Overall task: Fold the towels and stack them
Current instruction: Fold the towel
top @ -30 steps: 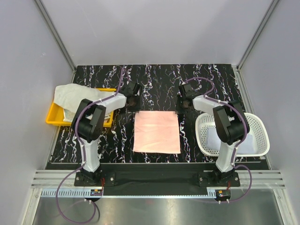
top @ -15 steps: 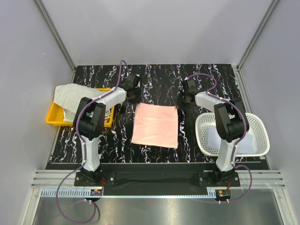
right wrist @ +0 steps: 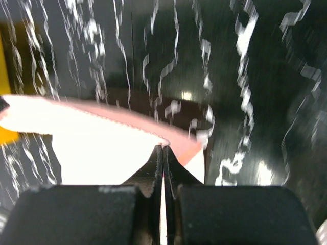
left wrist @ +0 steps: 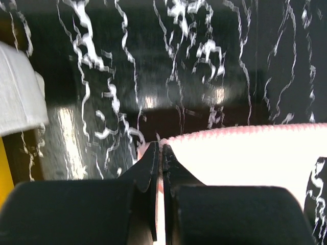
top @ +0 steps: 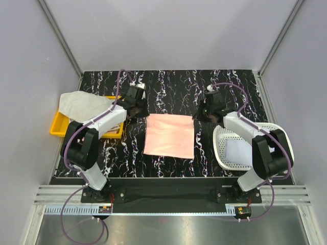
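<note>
Left wrist shows left pincer [left wrist: 160, 149] pinching the pink towel [left wrist: 245, 158] corner; right wrist, right pincer [right wrist: 163, 149] likewise.

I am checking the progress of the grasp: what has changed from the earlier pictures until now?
Both pincers shut: the left pincer and the right pincer each took a far corner of the pink towel, which shifted slightly toward the far side. The yellow tray and the white basket stayed in place.

A pale pink towel [top: 169, 136] lies spread on the bench [top: 173, 84], far edge lifted. A whitish towel [top: 82, 103] drapes crumpled over the yellow tray [top: 55, 127]; a pale blue towel [top: 237, 151] sits in the basket [top: 280, 130]
</note>
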